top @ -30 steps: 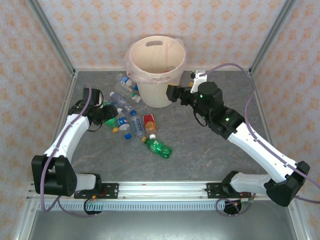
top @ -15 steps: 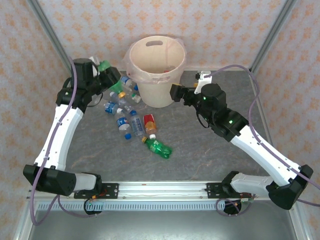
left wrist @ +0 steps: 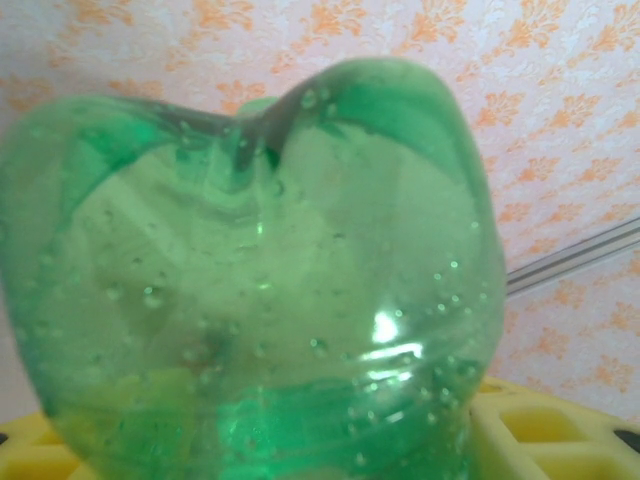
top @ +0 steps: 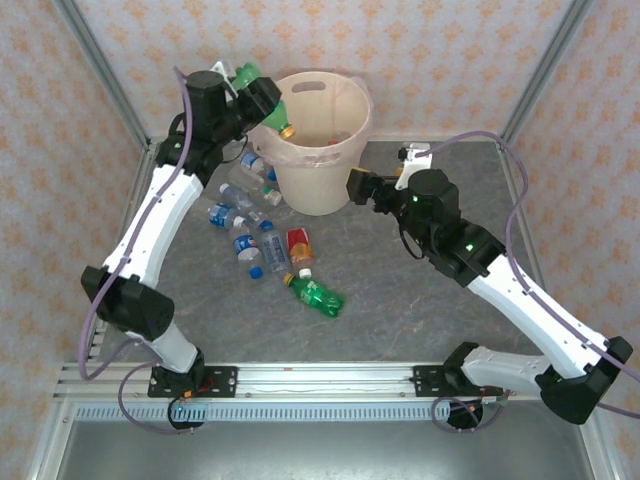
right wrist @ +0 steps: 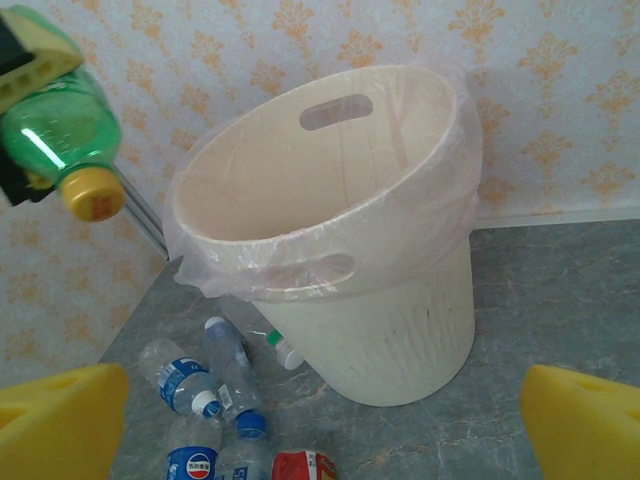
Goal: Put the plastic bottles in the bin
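Grips a green bottle (top: 277,116) in the left gripper (top: 262,100), orange cap (top: 287,129) tilted down just above the left rim of the bin (top: 318,185). Leaves the bin mouth wide and unobstructed beyond the cap. Holds the right gripper (top: 357,186) spread wide and empty just beside the bin's right wall. Offers broad bare room on the grey marbled table (top: 430,300) right of centre. Crowds the loose bottles (top: 245,215) left of and in front of the bin, with a second green bottle (top: 315,296) lying apart, nearer the bases. Blurs the held bottle's base across the left wrist view, yellow pads (left wrist: 540,430) barely peeking below. Cuts off the right fingers (right wrist: 60,420) at the lower corners of the right wrist view. Closes in the table with orange-patterned wallpaper (top: 450,50) and metal posts (top: 100,70)
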### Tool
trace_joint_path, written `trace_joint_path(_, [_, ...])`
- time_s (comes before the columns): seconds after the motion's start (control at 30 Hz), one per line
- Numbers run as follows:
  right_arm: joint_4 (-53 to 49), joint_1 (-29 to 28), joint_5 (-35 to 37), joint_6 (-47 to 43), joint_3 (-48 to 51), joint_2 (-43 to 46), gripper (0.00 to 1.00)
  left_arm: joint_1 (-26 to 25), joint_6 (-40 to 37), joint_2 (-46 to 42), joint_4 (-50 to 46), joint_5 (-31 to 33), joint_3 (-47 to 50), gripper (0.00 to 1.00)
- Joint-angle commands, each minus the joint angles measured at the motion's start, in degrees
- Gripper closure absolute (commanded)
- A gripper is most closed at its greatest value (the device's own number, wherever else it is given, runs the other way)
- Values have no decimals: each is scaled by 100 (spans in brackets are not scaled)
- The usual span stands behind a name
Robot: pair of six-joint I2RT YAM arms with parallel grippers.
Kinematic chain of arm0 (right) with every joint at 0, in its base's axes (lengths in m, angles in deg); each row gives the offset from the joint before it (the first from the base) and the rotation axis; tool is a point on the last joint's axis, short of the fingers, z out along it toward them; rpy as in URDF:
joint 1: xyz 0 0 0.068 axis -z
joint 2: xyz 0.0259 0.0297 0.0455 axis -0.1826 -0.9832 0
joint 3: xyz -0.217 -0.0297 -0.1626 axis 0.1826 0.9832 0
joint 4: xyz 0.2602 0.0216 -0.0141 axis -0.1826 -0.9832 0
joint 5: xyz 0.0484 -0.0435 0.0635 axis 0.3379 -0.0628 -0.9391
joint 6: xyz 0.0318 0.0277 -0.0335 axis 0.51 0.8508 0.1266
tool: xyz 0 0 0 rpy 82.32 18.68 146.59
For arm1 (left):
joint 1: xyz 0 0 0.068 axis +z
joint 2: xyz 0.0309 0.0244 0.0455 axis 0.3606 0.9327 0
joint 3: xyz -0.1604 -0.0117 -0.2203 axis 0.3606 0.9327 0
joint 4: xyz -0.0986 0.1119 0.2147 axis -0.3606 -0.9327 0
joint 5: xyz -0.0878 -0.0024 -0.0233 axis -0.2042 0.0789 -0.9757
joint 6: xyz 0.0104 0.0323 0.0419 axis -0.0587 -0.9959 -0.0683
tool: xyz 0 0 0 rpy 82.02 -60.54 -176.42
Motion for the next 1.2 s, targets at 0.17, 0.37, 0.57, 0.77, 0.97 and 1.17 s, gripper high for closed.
trace_joint_path(0.17, [-225, -12, 363, 74, -150, 326, 0, -143, 454, 948, 950, -77, -907, 41])
trace_joint_path(0.37, [-286, -12, 450, 116, -150, 399, 0, -208, 529, 1592, 883, -141, -1534, 41])
trace_joint_path(0.57, [-321, -12, 532, 135, -161, 420, 0, -269, 530, 1736, 807, -152, -1715, 41])
trace_joint_path(0.77, [-274, -12, 498, 117, -136, 386, 0, -275, 445, 1632, 696, -102, -1732, 23])
trace_joint_path(0.97, [-282, -12, 424, 116, -139, 281, 0, -266, 215, 1473, 433, 67, -1722, 1])
trace_joint_path(1.17, [-340, -12, 304, 135, -83, 179, 0, -267, 41, 1039, 272, 140, -1623, 1])
